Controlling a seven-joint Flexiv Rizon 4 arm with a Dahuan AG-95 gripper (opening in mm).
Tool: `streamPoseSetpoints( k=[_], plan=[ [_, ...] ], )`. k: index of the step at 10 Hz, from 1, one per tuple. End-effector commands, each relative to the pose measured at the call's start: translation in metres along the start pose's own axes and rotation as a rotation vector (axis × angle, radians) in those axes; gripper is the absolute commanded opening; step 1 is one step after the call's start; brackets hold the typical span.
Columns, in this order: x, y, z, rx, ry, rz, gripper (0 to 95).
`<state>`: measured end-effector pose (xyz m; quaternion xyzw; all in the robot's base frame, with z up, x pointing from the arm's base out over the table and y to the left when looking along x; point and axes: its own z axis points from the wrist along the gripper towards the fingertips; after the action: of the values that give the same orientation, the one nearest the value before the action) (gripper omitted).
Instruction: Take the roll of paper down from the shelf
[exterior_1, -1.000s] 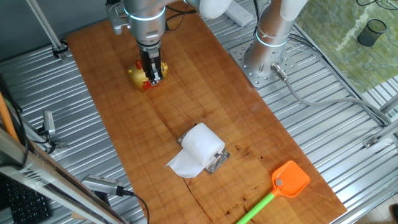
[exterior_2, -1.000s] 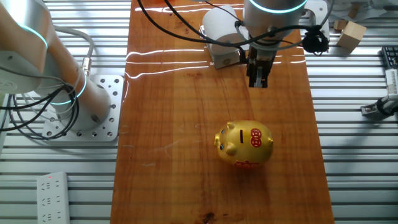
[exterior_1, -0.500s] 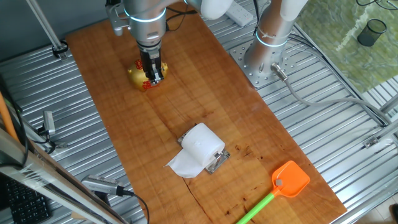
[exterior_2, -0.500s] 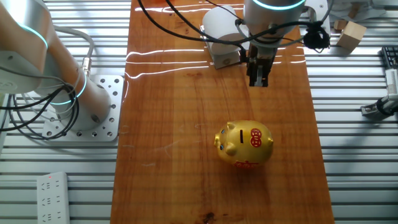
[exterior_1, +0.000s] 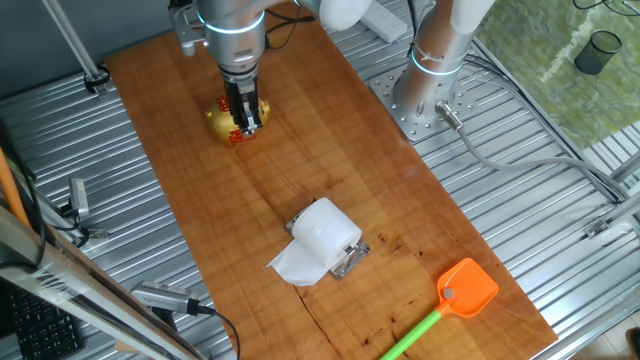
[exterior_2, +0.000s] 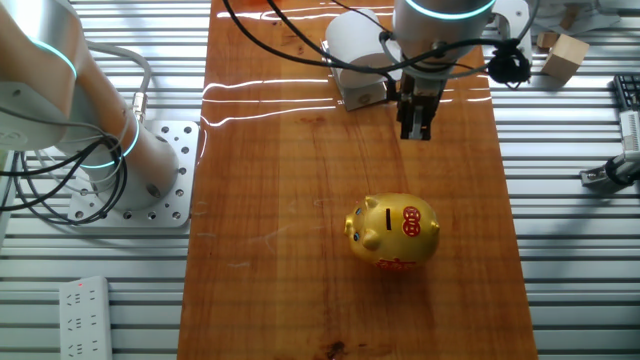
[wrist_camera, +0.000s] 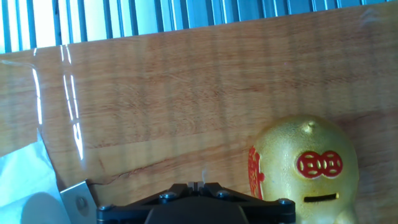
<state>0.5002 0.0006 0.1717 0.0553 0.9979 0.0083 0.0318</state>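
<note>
The roll of paper (exterior_1: 322, 233) is white with a wrinkled tail of tissue. It lies on the small silver shelf (exterior_1: 351, 260) near the middle of the wooden table. In the other fixed view the roll (exterior_2: 352, 40) and shelf (exterior_2: 362, 92) sit at the far end, partly behind the arm. My gripper (exterior_1: 246, 124) hangs above the table with its fingers together and nothing between them. It is well away from the roll in one fixed view and just right of the shelf in the other (exterior_2: 415, 130). In the hand view the tissue (wrist_camera: 18, 186) and a shelf corner (wrist_camera: 78, 200) show at bottom left, left of the gripper (wrist_camera: 198, 185).
A golden piggy bank (exterior_1: 226, 124) stands beside the gripper and shows in the other views too (exterior_2: 393, 232) (wrist_camera: 305, 165). An orange-headed toy shovel lies at the table's near right corner. A second arm's base (exterior_1: 428, 95) stands beside the table.
</note>
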Motion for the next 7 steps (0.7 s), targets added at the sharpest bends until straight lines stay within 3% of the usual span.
streamPoseSetpoints(
  k=[1,3,6,7],
  plan=[
    [0.0002,0.0,0.0001,0.007,0.005,0.017,0.0],
    [0.0,-0.0002,0.0008,0.006,0.012,0.029,0.0],
    [-0.0002,-0.0005,0.0018,0.017,0.058,-0.015,0.0],
    [-0.0002,-0.0005,0.0018,0.014,0.053,-0.039,0.0]
  ],
)
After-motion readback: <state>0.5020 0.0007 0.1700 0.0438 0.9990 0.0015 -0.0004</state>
